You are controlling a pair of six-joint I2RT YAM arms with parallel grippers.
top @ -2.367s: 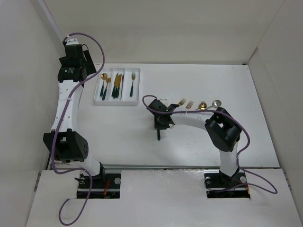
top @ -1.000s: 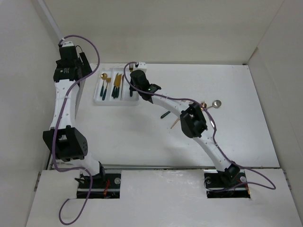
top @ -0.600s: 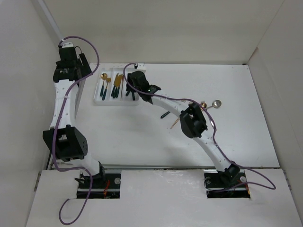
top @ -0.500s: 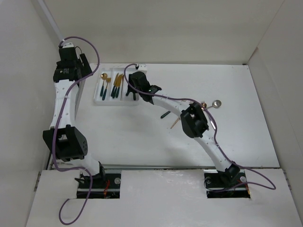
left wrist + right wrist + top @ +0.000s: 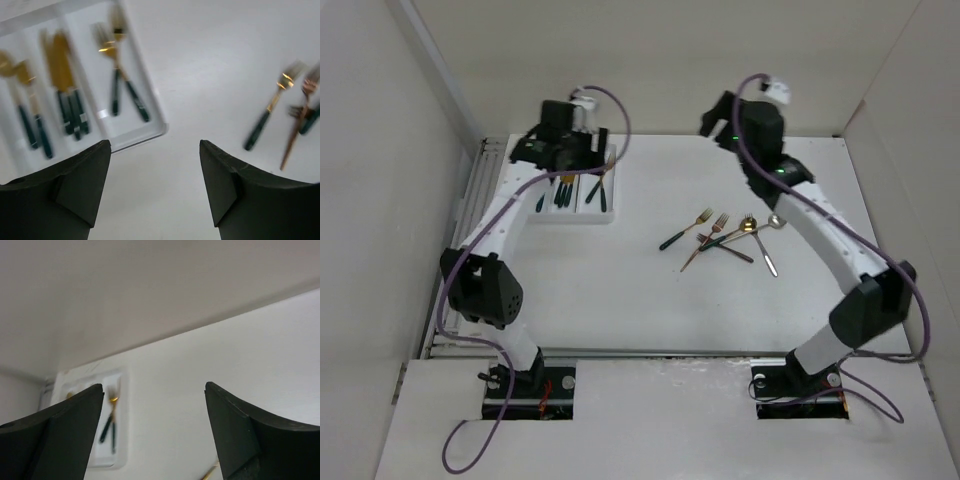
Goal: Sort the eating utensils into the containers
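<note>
My left hand hangs over the far end of the white tray. Its two dark fingers are spread and grip nothing. In my left wrist view the tray fills the upper left of the frame. It holds spoons in the leftmost compartment, knives in the middle one and two forks in the rightmost, all with gold heads and dark green handles (blurred, but the shapes read). At the right edge of that frame, loose pieces lie on the bare tabletop: a green-handled fork and, just beside it, a copper fork that crosses another dark handle.

In the overhead view my left arm lies across the far part of the tray and covers the heads of what is in it. The loose pile sits right of centre, well apart from the tray, with several pieces overlapping.

My right hand is up near the back wall, top centre-right in the overhead view. It is spread wide and holds nothing (its camera sees mostly wall, with the tray small at lower left).
</note>
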